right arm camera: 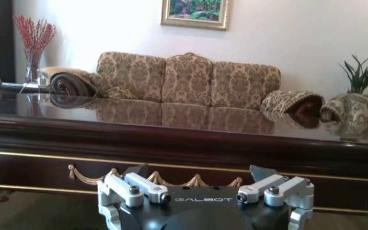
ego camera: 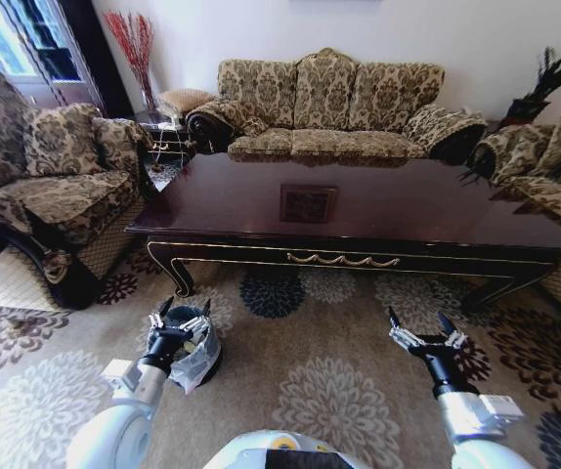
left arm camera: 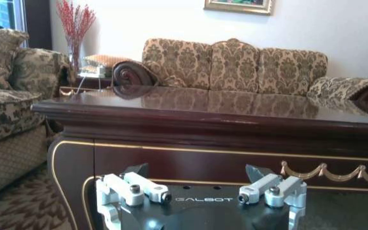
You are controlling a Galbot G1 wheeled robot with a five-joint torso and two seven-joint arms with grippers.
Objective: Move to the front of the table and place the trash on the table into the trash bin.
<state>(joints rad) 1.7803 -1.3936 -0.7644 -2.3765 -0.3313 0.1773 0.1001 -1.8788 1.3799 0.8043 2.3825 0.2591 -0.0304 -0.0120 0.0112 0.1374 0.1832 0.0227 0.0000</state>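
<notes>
Each arm is a rounded white shell narrowing to a black wrist. The left gripper (ego camera: 180, 319) and right gripper (ego camera: 423, 330) have silver-grey metal fingers with dark screws and black tips, their black base marked GALBOT.

"galbot" on left claw (left arm camera: 200, 191) and right claw (right arm camera: 203, 191).

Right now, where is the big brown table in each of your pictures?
Head view: the table stretches across the middle, beyond both open grippers, the left gripper and the right gripper.
Left wrist view: its near left corner and gold-trimmed apron rise just ahead.
Right wrist view: its long front edge crosses the picture.
Shared landmark: the patterned sofa behind the table.
</notes>
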